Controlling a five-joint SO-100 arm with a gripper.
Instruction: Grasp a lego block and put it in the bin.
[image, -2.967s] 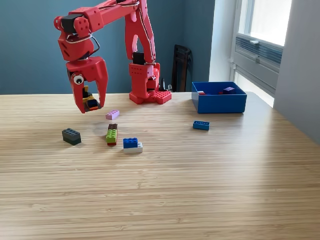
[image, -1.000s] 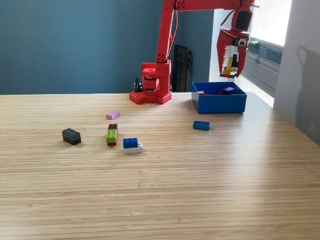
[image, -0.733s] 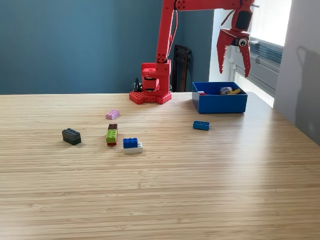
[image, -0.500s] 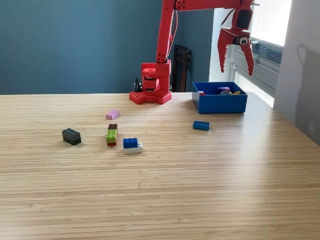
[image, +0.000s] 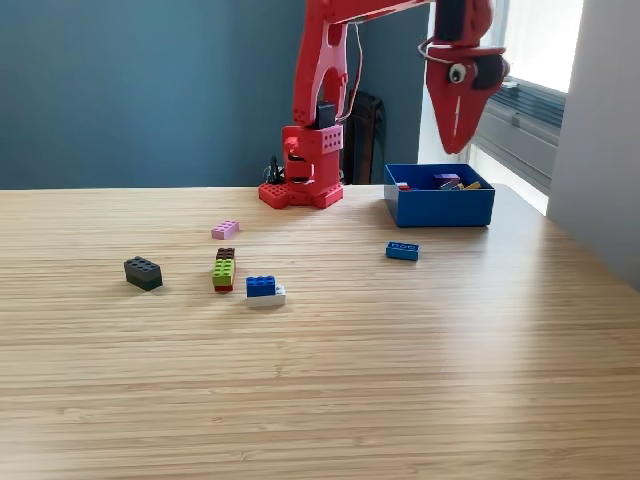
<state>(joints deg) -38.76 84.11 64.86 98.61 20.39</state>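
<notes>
Blue bin sits at the back of the wooden surface on the exterior view's right, low walls, open top. Inside it, small blocks show above the rim: purple, yellow, red, possibly more, hard to tell. Red gripper hangs above the bin, jaws together, nothing in it. Blue block lies just in front of the bin. Further left: pink block, green-and-brown block, blue-on-white block, dark grey block. Arm base stands left of the bin.
</notes>
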